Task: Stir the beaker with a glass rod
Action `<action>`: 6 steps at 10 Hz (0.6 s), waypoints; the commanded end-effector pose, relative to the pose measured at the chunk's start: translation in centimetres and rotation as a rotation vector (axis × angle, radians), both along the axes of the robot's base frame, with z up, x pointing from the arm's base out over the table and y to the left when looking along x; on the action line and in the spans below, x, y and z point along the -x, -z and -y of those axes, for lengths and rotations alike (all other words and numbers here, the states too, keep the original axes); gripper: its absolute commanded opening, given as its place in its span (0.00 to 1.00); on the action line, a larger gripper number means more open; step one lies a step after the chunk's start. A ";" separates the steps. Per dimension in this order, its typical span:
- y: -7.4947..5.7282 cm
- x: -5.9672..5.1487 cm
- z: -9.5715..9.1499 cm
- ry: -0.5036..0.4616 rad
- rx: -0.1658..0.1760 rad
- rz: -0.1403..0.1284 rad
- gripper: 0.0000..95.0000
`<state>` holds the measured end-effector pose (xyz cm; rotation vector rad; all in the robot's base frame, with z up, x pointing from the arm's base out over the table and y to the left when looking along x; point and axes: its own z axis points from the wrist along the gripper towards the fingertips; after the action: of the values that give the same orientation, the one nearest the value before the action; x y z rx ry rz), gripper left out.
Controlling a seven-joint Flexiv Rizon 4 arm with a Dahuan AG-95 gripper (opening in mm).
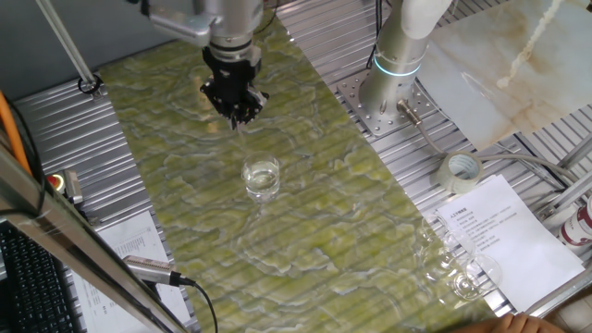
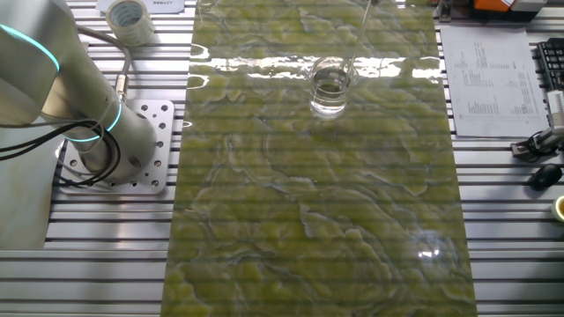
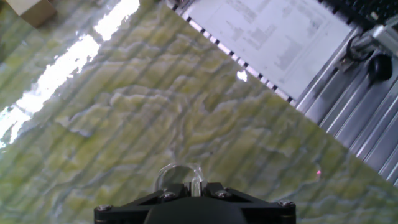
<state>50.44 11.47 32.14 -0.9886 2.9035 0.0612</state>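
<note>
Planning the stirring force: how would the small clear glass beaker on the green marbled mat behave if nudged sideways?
The small clear glass beaker looks short with a wide mouth, so it would probably slide rather than tip. The green marbled mat looks glossy, so it may slip easily. Being thin glass, it is likely light and fragile.

Mat (image 1: 305,231) was green-yellow with pale wavy marbling, beaker (image 1: 262,178) clear and colourless, glass rod (image 2: 354,40) transparent and faint, gripper (image 1: 237,113) black, arm (image 1: 407,37) white with a cyan light ring, tape roll (image 1: 462,170) translucent whitish, paper sheet (image 1: 499,231) white with dark print.

Jaws (image 1: 242,115) above and behind the beaker (image 1: 261,178), nearly shut.
</note>
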 end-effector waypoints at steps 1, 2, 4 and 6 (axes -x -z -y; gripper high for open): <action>0.1 0.0 0.2 0.010 -0.069 -0.005 0.00; 0.3 -0.2 0.4 0.006 -0.065 -0.007 0.00; 0.7 -0.6 0.7 0.004 -0.065 -0.007 0.00; 1.5 -1.4 1.2 -0.006 -0.065 -0.023 0.00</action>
<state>51.72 10.21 30.52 -0.9916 2.8794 0.1753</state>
